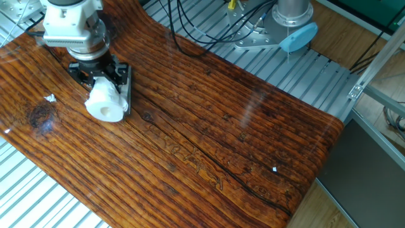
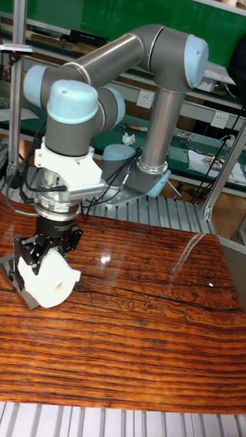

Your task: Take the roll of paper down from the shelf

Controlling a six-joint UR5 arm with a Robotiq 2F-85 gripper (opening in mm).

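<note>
The roll of paper (image 1: 105, 102) is white with a hollow core and lies on its side at the table's far left. My gripper (image 1: 101, 79) reaches down from above and is shut on it, one black finger (image 1: 119, 69) on each flank. The shelf (image 1: 127, 90) is a shiny metal bracket that shows only as a strip along the roll's right side; its block face is hidden. In the tall fixed view the roll of paper (image 2: 46, 281) sits under the gripper (image 2: 46, 256), and the shelf's (image 2: 15, 276) metal edge pokes out to the left.
The wooden table (image 1: 209, 133) stretches to the right and front. Black cables (image 1: 190, 25) and the arm's base (image 1: 285, 25) stand on the ribbed metal surface behind. A small white scrap (image 1: 50, 98) lies left of the roll.
</note>
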